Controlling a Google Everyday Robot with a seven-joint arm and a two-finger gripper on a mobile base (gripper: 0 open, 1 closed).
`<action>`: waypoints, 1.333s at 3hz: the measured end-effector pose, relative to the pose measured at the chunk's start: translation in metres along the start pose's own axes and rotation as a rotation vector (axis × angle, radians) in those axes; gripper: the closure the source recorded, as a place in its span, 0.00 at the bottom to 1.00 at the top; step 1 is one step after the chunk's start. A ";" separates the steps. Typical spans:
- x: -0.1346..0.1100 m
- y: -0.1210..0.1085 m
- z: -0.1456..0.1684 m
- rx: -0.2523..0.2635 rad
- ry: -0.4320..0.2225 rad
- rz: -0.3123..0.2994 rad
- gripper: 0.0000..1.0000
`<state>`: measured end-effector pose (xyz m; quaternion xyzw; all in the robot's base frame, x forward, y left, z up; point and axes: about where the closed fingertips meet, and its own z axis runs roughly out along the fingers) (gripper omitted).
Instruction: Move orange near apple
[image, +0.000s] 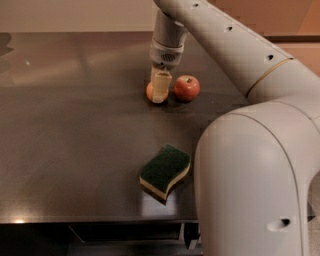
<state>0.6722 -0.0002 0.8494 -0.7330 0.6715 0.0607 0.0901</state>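
The orange (149, 92) sits on the dark table (75, 125) at the back centre, mostly hidden behind my gripper (160, 91). The gripper points straight down onto it from the white arm (225, 45). The red apple (186, 88) stands upright on the table just right of the gripper, a small gap from the orange.
A green and yellow sponge (165, 172) lies near the table's front edge. The arm's large white elbow (255, 185) fills the lower right of the view and hides that part of the table. The front edge runs along the bottom.
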 end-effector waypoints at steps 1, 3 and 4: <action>0.002 -0.001 0.003 -0.005 -0.001 0.005 0.36; -0.001 -0.009 0.012 0.015 -0.017 0.007 0.00; -0.001 -0.009 0.012 0.015 -0.017 0.007 0.00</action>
